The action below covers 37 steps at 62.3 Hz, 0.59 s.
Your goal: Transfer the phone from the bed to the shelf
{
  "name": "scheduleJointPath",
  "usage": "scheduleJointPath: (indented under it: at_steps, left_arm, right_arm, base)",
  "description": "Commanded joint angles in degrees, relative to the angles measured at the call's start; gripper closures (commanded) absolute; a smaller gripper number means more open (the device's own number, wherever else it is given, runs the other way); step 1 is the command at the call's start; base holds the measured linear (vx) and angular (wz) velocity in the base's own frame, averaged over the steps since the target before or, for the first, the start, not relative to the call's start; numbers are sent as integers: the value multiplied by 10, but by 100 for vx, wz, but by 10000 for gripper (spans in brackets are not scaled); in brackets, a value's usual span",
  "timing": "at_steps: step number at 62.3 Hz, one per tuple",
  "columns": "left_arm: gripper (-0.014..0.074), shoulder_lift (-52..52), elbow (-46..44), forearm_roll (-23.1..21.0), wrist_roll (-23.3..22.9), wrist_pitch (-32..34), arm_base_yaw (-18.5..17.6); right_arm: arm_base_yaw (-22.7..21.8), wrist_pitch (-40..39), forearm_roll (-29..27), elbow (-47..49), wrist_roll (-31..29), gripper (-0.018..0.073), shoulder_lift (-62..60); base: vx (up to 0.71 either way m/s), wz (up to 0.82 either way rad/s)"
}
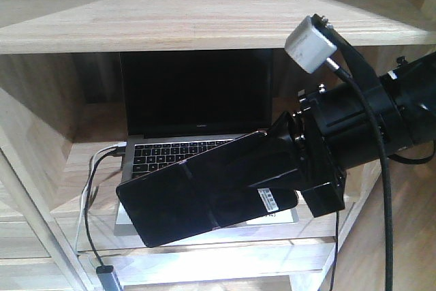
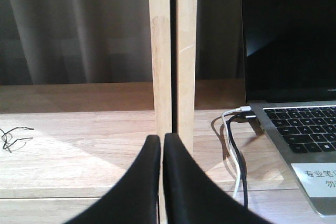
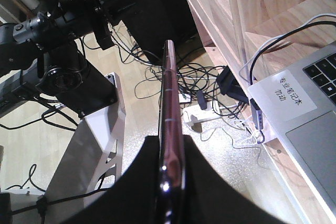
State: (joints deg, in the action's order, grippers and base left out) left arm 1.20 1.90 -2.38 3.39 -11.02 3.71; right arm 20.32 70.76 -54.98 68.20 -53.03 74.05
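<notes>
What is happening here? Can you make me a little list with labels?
phone: black, tilted, clamped in the right end effector
right end effector: shut on the phone
left end effector: shut, holding nothing
shelf: pale wood, with an open laptop inside and cables plugged into it
phone's place: in the air in front of the shelf, not set down yet
bed: not in view

The phone point(image 1: 197, 199) is glossy black with a white paper sticker point(image 1: 270, 201), the shelf point(image 1: 204, 11) is pale matt wood with visible grain, the laptop point(image 1: 197, 93) has a grey metal-looking deck and glossy dark screen, and the left gripper point(image 2: 161, 138) looks like smooth matt black plastic.
</notes>
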Motion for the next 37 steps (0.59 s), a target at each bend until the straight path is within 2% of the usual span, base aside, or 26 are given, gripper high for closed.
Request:
scheduleJointPath:
  at_steps: [1,15,25,37]
  left_arm:
    - [595,4,4,-5,0,43,0]
    - [595,4,4,-5,0,43,0]
    - [595,4,4,-5,0,43,0]
    - [595,4,4,-5,0,43,0]
  right_arm:
    - [-1,28,-65,19,-2,561,-18]
    - [-1,29,-135,99,19,561,-18]
    - [-1,22,-150,184,29,561,-18]
    - [-1,-59,-162,276,39,561,-6]
  base:
    - [0,0]
    - [0,0]
    - [0,0]
    - [0,0]
